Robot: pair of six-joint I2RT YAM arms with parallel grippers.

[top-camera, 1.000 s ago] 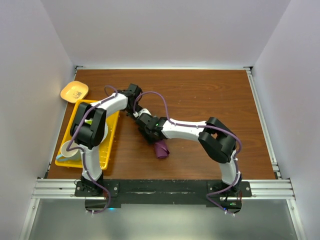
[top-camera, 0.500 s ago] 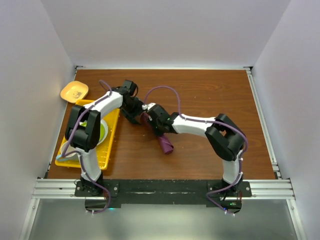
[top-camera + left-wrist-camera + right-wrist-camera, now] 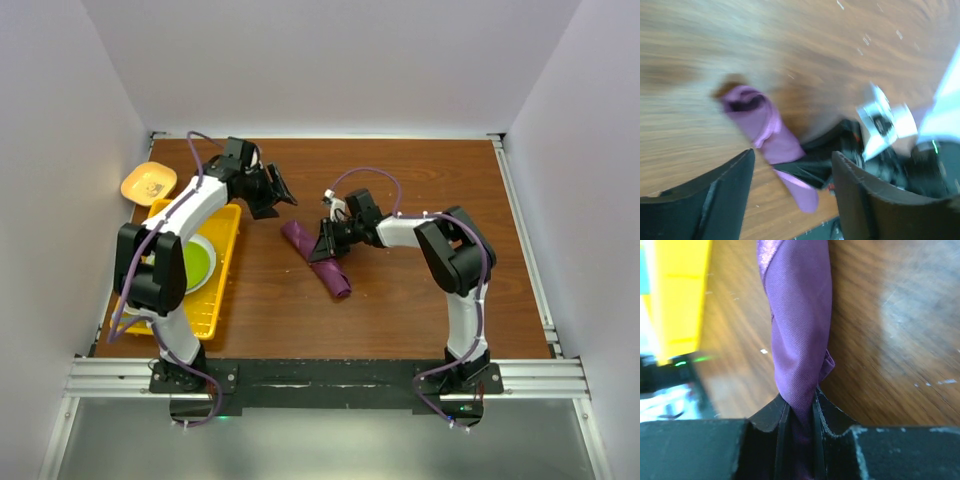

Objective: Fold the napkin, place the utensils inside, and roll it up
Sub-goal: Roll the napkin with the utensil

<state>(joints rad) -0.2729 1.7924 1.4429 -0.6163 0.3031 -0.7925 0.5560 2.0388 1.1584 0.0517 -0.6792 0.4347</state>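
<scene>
The plum-purple napkin [image 3: 338, 280] lies rolled into a tight tube, slanting across the middle of the wooden table. My right gripper [image 3: 323, 246] is shut on the roll's middle; in the right wrist view the napkin [image 3: 800, 315] runs straight out from between the right gripper's pinched tips [image 3: 799, 407]. My left gripper [image 3: 282, 190] hovers open up and to the left of the roll, not touching it. In the blurred left wrist view the napkin [image 3: 767, 130] shows beyond the left gripper [image 3: 792, 192], whose dark fingers [image 3: 725, 200] stand wide apart. No utensils show.
A yellow tray [image 3: 222, 262] sits along the table's left side with a green plate [image 3: 198, 262] in it. A small orange dish [image 3: 148, 182] lies at the far left corner. White walls enclose the table on three sides.
The left gripper opened and pulled back up and to the left, away from the roll. The right gripper shut on the roll and stayed nearly in place.
</scene>
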